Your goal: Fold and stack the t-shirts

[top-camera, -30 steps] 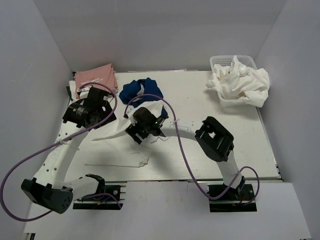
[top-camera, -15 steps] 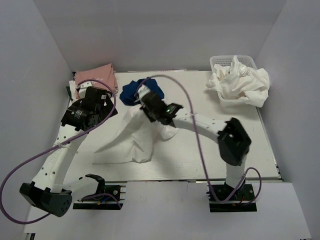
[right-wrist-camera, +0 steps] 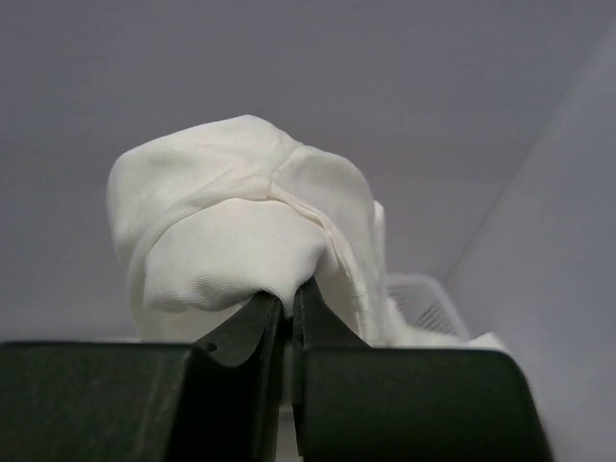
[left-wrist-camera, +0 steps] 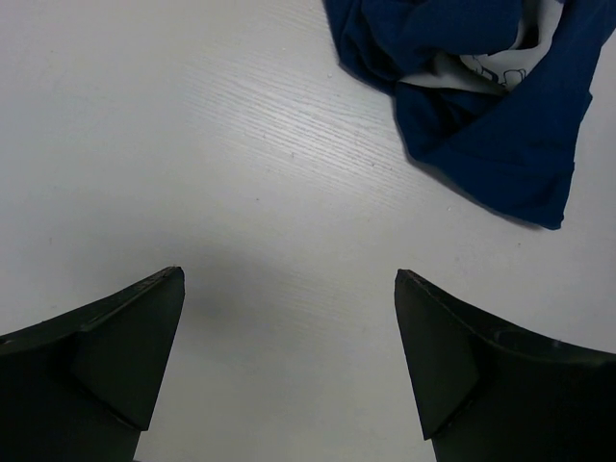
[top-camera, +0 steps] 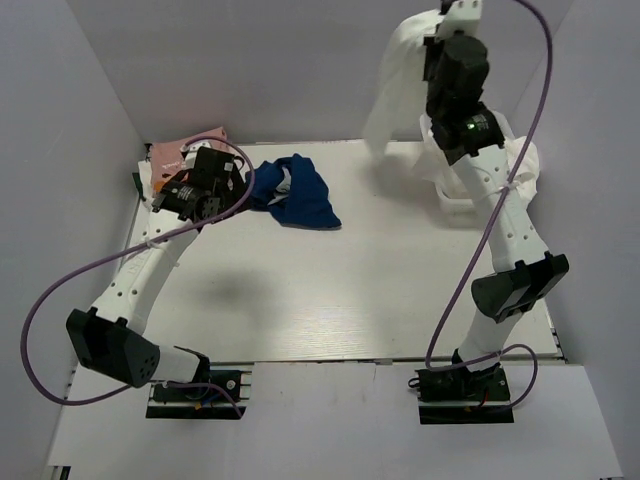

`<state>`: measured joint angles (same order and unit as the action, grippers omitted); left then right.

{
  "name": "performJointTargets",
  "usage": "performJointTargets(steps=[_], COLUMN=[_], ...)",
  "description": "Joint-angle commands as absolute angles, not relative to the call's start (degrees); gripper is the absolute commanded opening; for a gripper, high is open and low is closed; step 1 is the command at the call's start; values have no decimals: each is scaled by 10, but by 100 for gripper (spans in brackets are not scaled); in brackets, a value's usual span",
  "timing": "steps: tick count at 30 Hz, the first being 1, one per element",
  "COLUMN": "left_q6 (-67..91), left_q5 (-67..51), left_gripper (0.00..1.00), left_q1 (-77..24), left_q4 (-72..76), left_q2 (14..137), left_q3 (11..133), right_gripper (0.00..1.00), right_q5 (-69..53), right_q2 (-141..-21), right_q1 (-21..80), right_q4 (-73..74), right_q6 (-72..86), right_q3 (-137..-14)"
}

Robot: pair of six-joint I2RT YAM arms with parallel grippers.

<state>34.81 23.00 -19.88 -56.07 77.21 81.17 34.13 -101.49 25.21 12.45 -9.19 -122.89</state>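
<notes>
My right gripper (top-camera: 437, 25) (right-wrist-camera: 287, 300) is raised high at the back right, shut on a fold of a white t-shirt (top-camera: 393, 85) (right-wrist-camera: 241, 221). The shirt hangs down in front of the back wall. A crumpled navy blue t-shirt (top-camera: 296, 192) (left-wrist-camera: 481, 87) lies on the table at back centre-left. My left gripper (top-camera: 232, 182) (left-wrist-camera: 289, 279) hovers just left of it, open and holding nothing. A pink t-shirt (top-camera: 185, 150) lies in the back left corner. More white t-shirts (top-camera: 522, 170) are heaped at the back right.
A white mesh basket (top-camera: 452, 205) (right-wrist-camera: 423, 303) stands at the back right, under the heap and behind the raised right arm. White walls close in the table on the left, back and right. Purple cables loop off both arms.
The right gripper shut on the white t-shirt lying mid-table and swung it up high toward the back right. The left arm moved back toward the navy shirt, still open.
</notes>
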Motion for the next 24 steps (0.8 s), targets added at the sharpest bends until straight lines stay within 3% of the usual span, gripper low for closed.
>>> performJointTargets(steps=[1,9,20,23,24], left_q6=[329,299,278,273,272], left_q5=[217,199,181,175,166], left_gripper=[100,100,100,100,100], left_q1=[-197,-197,-197,-192,-184], left_q4=[-531,-508,-543,-527,-527], left_q2=[784,862,975,969,969], left_q3=[842,882,963,945,934], right_gripper=[0,0,0,0,9], right_q5=[355,348,366,353,335], right_q2=[-1023,-1052,-1063,-1063,-1064], right_q1=[212,110,13,7,6], right_q4=[34,20,87,115,137], right_q6=[-152,-151,57,99,104], right_q3=[-1286,-1288,-969,-944,-952])
